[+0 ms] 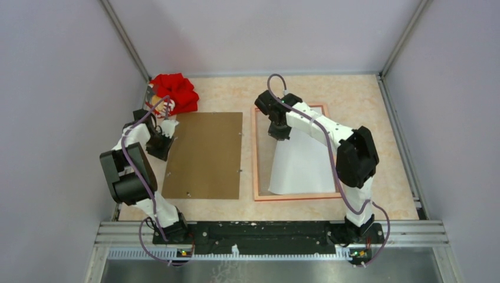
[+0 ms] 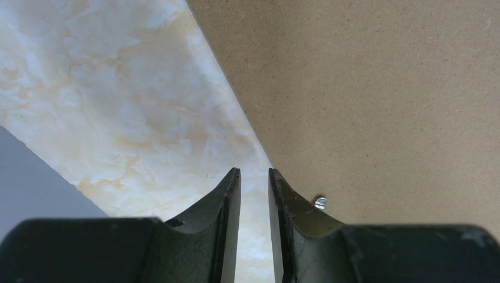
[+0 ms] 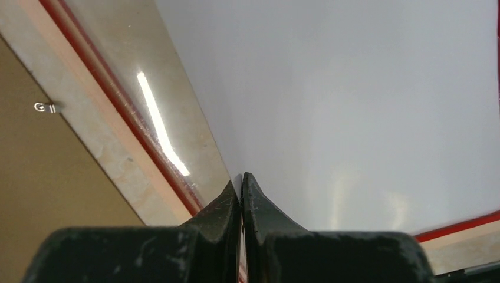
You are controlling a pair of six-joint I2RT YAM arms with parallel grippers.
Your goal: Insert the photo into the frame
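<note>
The frame (image 1: 257, 154) lies flat on the right half of the table, pale back up, red edge showing in the right wrist view (image 3: 121, 109). The photo (image 1: 302, 168) shows its plain white back and lies slanted inside the frame, its left side lifted. My right gripper (image 1: 278, 133) is shut on that side of the photo (image 3: 354, 106), jaws pressed together over its edge (image 3: 242, 180). My left gripper (image 1: 160, 145) is open and empty at the left edge of the brown backing panel, just above the table (image 2: 255, 177).
The brown hardboard backing panel (image 1: 205, 154) lies left of the frame, with small metal clips (image 2: 320, 203) at its edges. A red crumpled cloth (image 1: 175, 91) sits at the back left. Grey walls enclose the marbled tabletop (image 2: 118, 106).
</note>
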